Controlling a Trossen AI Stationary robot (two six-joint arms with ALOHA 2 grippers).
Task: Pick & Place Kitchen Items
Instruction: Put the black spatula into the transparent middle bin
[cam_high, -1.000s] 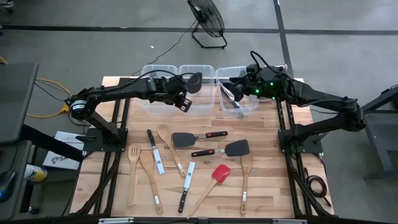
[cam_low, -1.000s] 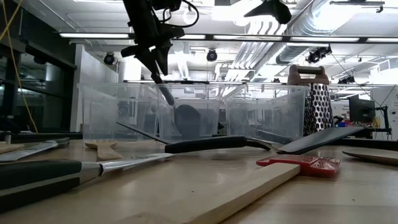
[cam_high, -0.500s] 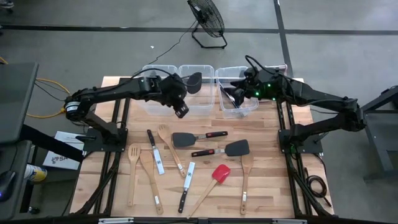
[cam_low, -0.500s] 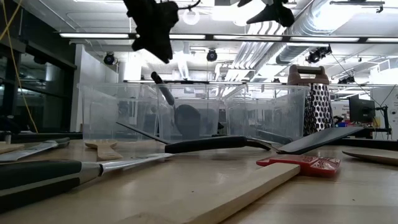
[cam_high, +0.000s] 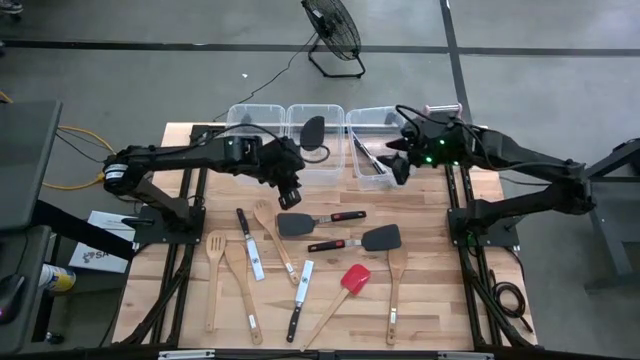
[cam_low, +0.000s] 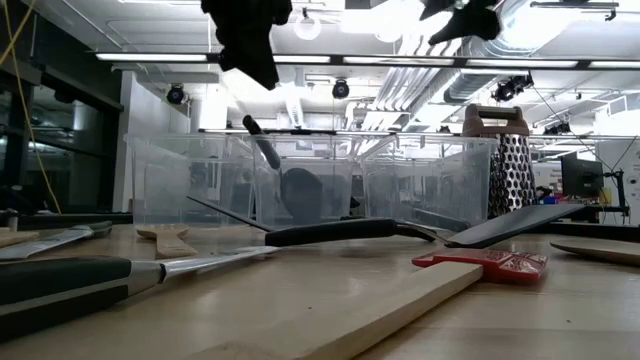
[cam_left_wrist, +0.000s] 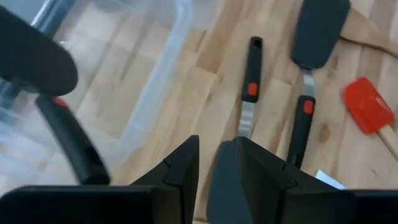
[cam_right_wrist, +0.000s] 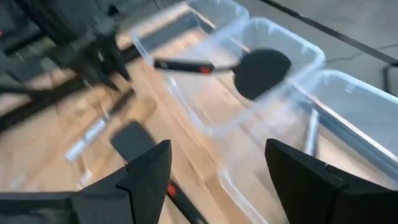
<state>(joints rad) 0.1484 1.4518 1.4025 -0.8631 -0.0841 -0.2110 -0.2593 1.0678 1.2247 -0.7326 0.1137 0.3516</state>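
A black turner (cam_high: 311, 134) sits in the middle clear bin (cam_high: 316, 110): head down inside, its handle (cam_low: 262, 141) leaning on the near rim. My left gripper (cam_high: 291, 187) hovers just in front of that bin, above the table, open by a narrow gap with nothing between its fingers (cam_left_wrist: 214, 162). My right gripper (cam_high: 397, 166) hangs wide open and empty at the near right corner of the right bin (cam_high: 378, 118). Wooden spoons and spatulas, black turners (cam_high: 297, 224), knives (cam_high: 247, 243) and a red-headed spatula (cam_high: 354, 279) lie flat on the table.
The right bin holds a few utensils (cam_high: 369, 161); the left bin (cam_high: 252, 118) stands beside the middle one. A metal box grater (cam_low: 511, 170) stands at the far right. Wooden table (cam_high: 440, 290) has bare room along its right edge. A fan (cam_high: 333, 30) stands on the floor behind.
My left gripper has let go of the black turner's handle, risen, rolled and drawn back toward the table's near edge; the turner stays in the middle bin, handle leaning on the rim. My right gripper has pulled back from over the right bin toward the table's right edge, tipping further down.
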